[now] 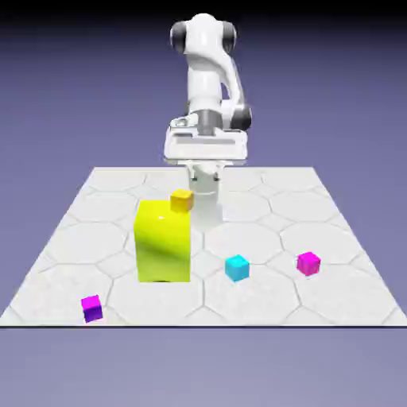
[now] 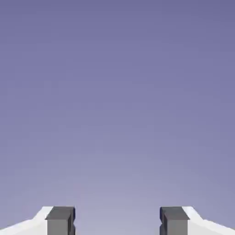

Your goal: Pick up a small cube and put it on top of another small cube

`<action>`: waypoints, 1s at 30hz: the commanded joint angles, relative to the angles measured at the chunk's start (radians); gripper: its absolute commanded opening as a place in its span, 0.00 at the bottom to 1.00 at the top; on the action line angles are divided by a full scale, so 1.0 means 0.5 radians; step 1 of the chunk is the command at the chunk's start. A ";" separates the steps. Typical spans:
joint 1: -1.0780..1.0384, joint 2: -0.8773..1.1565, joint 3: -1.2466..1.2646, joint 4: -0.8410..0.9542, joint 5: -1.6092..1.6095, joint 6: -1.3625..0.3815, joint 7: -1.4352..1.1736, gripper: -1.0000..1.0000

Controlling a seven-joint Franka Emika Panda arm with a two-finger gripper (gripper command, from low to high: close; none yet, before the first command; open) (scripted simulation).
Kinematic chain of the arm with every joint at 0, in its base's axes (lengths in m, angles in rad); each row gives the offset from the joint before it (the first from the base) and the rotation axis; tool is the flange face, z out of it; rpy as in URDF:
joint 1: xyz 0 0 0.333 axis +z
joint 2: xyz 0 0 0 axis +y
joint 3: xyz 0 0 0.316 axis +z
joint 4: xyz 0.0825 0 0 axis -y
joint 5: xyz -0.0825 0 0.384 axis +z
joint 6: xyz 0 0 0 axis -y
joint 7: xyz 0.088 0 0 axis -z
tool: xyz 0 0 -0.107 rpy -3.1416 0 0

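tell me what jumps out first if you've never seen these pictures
The big yellow block stands mid-table in the exterior view, an orange cube by its top far corner. Behind it rises the white arm, its gripper open and empty. A cyan cube and small magenta-pink cube sit to the exterior view's right.

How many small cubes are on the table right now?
4: the orange cube on top of the big yellow block, the cyan cube, the magenta-pink cube, and the magenta-and-purple cube at front left. The block could hide more.
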 commanded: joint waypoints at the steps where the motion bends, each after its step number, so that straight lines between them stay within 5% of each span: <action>1: 0.033 0.073 0.033 0.034 -0.008 -0.047 0.034 0.50; 22: 0.720 1.595 0.726 0.758 -0.165 -1.030 0.754 0.50; 29: 0.864 1.960 0.566 0.775 -0.354 -0.715 0.891 0.50; 30: 0.864 1.960 0.566 0.775 -0.354 -0.715 0.891 0.00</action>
